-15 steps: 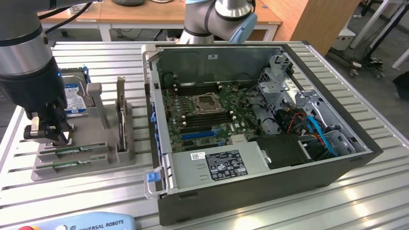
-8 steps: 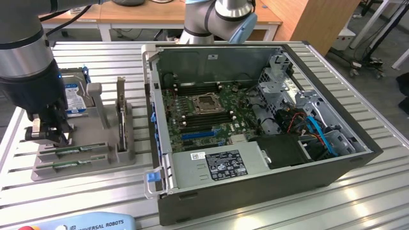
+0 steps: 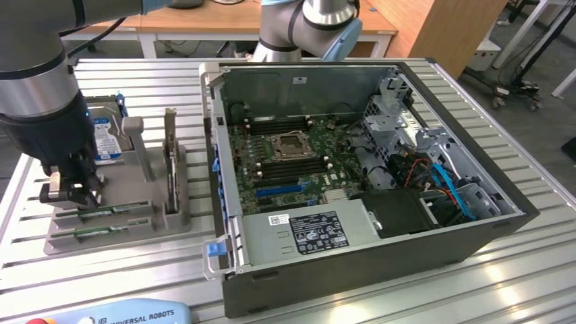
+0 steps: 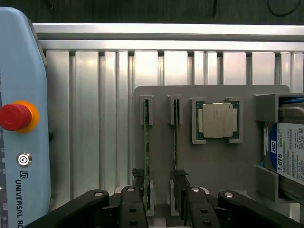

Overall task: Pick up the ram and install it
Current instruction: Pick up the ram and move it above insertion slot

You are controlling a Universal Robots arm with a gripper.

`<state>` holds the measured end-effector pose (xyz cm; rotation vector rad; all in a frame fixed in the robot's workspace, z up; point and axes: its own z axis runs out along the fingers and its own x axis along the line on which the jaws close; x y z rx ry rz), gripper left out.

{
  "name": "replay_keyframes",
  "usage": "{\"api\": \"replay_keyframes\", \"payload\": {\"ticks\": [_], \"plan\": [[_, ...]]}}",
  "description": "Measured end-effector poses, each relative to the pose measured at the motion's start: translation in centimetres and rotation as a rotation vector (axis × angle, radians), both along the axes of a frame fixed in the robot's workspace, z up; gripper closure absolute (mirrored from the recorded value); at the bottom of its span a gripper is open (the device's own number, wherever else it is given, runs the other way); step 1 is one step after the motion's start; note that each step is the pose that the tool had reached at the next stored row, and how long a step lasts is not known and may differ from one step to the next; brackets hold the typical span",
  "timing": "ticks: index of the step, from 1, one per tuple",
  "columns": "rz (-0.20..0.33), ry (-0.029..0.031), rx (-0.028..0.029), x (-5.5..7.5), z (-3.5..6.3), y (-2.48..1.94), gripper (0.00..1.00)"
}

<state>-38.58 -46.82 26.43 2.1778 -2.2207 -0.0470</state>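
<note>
Two views. Exterior view: black end effector (image 3: 72,192) low over the grey plastic holder (image 3: 148,202) on the counter (image 3: 504,283). Wrist view: jaws wide astride the long green ram stick (image 4: 146,142), edge-up in its slot; the neighbouring stick (image 4: 175,137) risks being clamped too.

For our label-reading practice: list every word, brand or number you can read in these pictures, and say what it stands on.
"UNIVERSAL ROBOTS": light-blue plastic teach pendant.
"1.0TB": blue-and-white label on the silver hard drive.
Too small to read: black label on the grey metal power supply; square silver processor chip.
</note>
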Motion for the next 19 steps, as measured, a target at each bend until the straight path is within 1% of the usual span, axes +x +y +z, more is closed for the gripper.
{"api": "replay_keyframes", "payload": {"ticks": [3,9,12,19], "plan": [[0.000,0.0000,0.0000,0.00,-0.27,0.00,0.62],[0.000,0.0000,0.0000,-0.01,-0.27,-0.01,0.62],[0.000,0.0000,-0.0001,0.00,-0.27,-0.22,0.62],[0.000,0.0000,0.0000,0.00,-0.27,-0.95,0.62]]}}
